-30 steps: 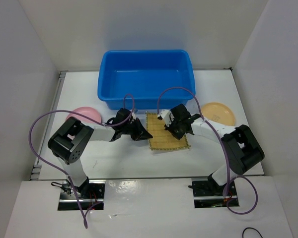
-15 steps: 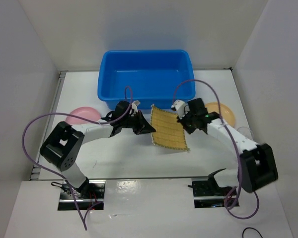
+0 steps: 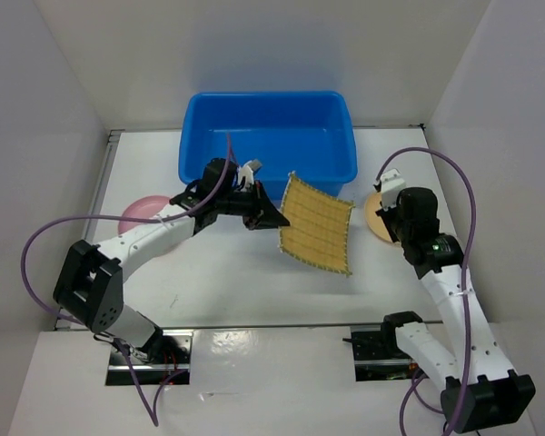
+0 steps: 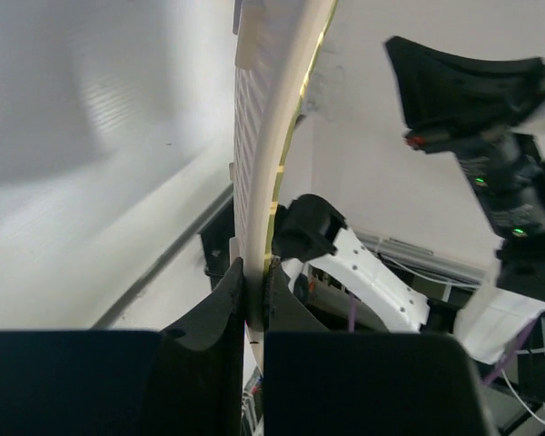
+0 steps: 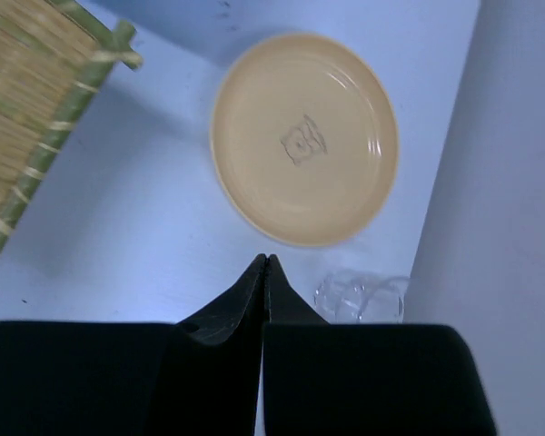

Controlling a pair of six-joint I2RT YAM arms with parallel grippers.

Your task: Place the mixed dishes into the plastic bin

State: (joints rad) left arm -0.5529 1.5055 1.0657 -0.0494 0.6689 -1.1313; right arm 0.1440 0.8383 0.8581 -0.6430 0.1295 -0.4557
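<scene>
The square yellow woven mat [image 3: 318,234] hangs tilted in the air just in front of the blue plastic bin [image 3: 265,94]. My left gripper [image 3: 274,218] is shut on the mat's left edge. In the left wrist view the mat [image 4: 272,136] shows edge-on between that gripper's [image 4: 255,272] jaws. My right gripper [image 5: 266,259] is shut and empty, raised above the table near the tan-orange plate [image 5: 304,136]. A clear plastic cup [image 5: 359,295] stands beside that plate. The pink plate [image 3: 138,211] lies at the left, partly under my left arm.
The bin stands against the back of the white table, with white walls on three sides. My right arm [image 3: 431,254] covers part of the tan-orange plate [image 3: 379,222] in the top view. A corner of the mat [image 5: 27,100] reaches into the right wrist view.
The left gripper has closed on the mat and lifted it off the table towards the bin. The right arm has drawn away from the mat, up and to the right over the tan-orange plate.
</scene>
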